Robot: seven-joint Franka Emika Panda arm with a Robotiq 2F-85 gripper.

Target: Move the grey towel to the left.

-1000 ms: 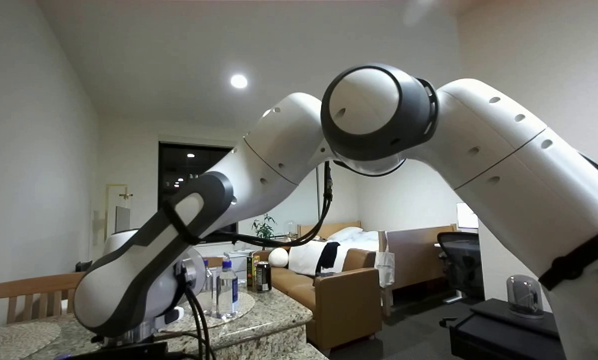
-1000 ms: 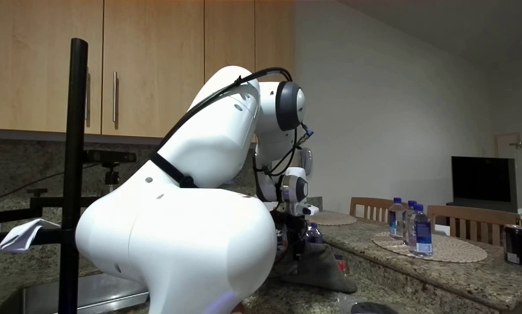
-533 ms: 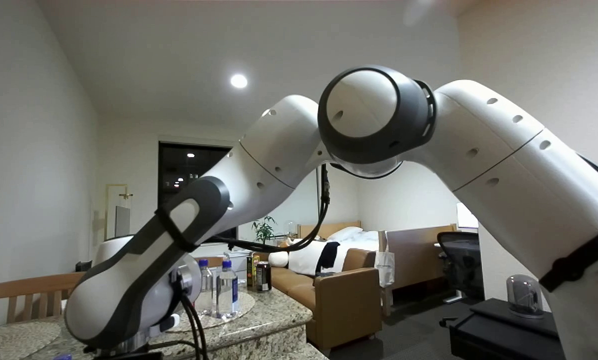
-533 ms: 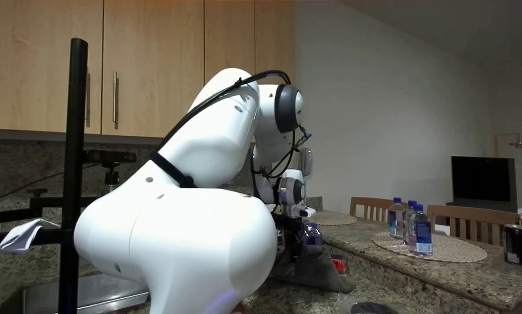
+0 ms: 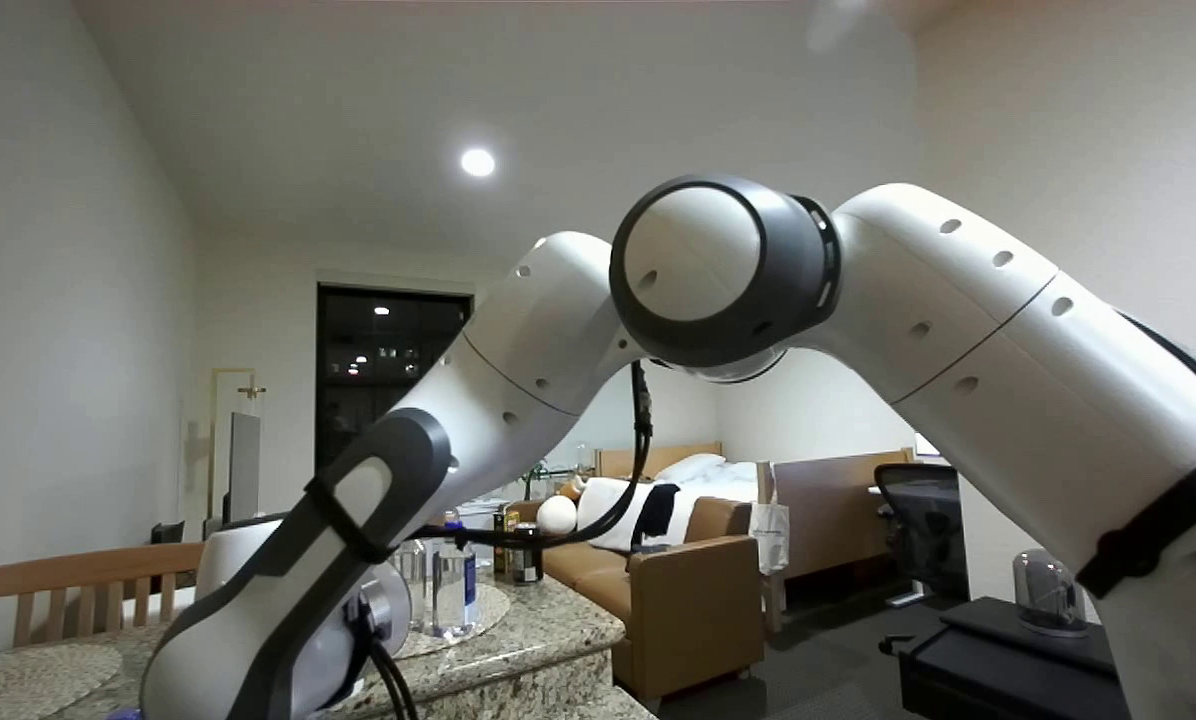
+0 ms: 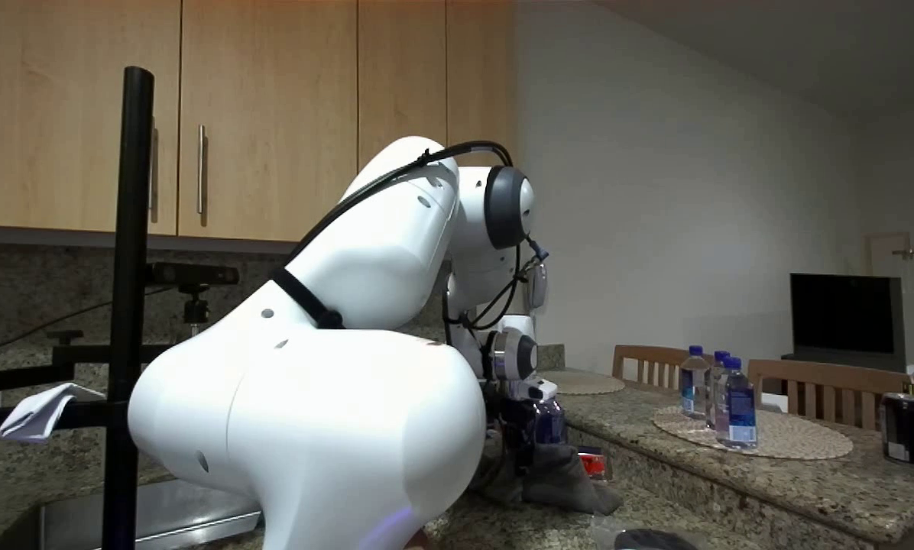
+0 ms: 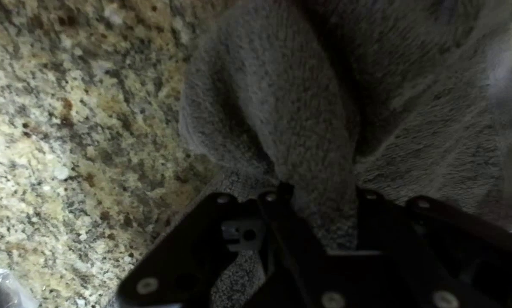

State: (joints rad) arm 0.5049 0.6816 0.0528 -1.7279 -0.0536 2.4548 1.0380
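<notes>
The grey towel [image 6: 564,483] lies bunched on the granite counter in an exterior view, partly hidden behind the arm. In the wrist view the towel [image 7: 299,107] fills the upper middle and right, with a thick fold running down between the fingers. My gripper [image 7: 322,192] has its black fingers on both sides of this fold. The fold fills the gap and appears pinched, though the picture is dark. In an exterior view the gripper [image 6: 520,458] points down at the towel, low over the counter. In the exterior view facing the bed, towel and fingers are out of sight.
A raised granite ledge [image 6: 656,458] runs along the counter. A red package [image 6: 591,464] and dark bottles [image 6: 550,420] stand close to the towel and gripper. Water bottles [image 6: 740,405] and a black can [image 6: 906,431] stand on the ledge. A plastic-wrapped item [image 6: 648,538] lies in front.
The arm has come down, most of it in the last half second. The gripper is lower, and the towel's raised peak has sunk and slumped with it.
</notes>
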